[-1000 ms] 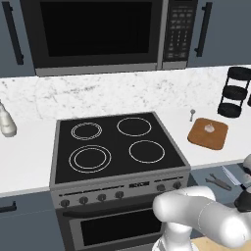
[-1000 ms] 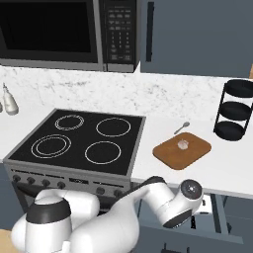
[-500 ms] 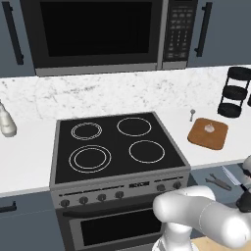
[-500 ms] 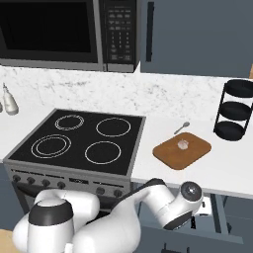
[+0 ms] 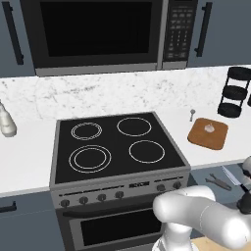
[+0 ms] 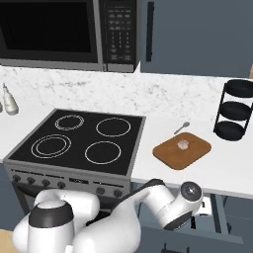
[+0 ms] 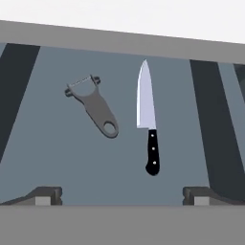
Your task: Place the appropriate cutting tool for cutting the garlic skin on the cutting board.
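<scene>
Looking down along the gripper (image 7: 122, 194) into an open drawer (image 7: 57, 158) with a flat, smooth blue-grey floor. The two dark fingertips (image 7: 45, 195) sit wide apart at the bottom of the hand view, released, nothing between them.

Ahead of the gripper and a touch toward its right fingertip lies the knife (image 7: 148, 124): a long, slim silver-grey blade tapering to a point at the far end, with a black riveted handle, rounded at the butt, nearest the fingers. It lies flat, pointing away, well short of the fingertips.

Beside it, on the left-fingertip side, rests a dark grey peeler-like tool (image 7: 93, 106), matte, with a looped hole in its handle and a forked head, angled away from the knife and not touching it. Bare drawer floor runs all around both, with open room between the knife's handle and the fingertips. The drawer's far wall crosses just beyond the blade tip.

Up on the white counter (image 6: 232, 165), well beyond the gripper, the square brown wooden cutting board (image 6: 182, 151) with rounded corners carries the small pale garlic (image 6: 183, 143). A tiny grey spoon (image 6: 181, 127) lies just past the board.
</scene>
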Robot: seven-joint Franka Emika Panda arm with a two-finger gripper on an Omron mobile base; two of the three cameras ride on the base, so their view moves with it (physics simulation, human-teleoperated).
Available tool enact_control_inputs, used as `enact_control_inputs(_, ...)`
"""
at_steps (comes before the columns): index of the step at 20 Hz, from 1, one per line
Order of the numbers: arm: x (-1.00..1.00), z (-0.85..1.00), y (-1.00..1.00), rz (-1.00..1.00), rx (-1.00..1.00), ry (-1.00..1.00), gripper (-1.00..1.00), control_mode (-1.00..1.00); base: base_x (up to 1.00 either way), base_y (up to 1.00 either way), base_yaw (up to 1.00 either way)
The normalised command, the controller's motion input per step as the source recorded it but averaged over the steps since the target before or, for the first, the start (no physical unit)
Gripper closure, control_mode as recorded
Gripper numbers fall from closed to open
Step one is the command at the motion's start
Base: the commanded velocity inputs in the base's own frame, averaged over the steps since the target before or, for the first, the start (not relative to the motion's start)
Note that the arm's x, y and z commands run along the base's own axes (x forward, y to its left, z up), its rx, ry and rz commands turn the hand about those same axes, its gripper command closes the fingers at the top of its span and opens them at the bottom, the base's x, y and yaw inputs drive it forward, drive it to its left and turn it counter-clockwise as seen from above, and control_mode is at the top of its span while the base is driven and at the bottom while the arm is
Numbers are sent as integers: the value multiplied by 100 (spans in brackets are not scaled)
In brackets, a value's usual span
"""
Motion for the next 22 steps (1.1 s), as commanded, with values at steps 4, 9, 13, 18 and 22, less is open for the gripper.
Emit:
enact_control_inputs(4,45,0,-45,0,2,14,-100,-100,0,0,0)
enact_control_inputs(9,6,-3,-8,0,0,3,-100,-100,0,0,0)
enact_control_inputs(13,0,-21,-2,0,0,8,-100,-100,0,0,0)
enact_control_inputs(18,-1,-30,0,0,0,7,-100,-100,0,0,0)
enact_control_inputs(22,0,-26,0,0,0,11,-100,-100,0,0,0)
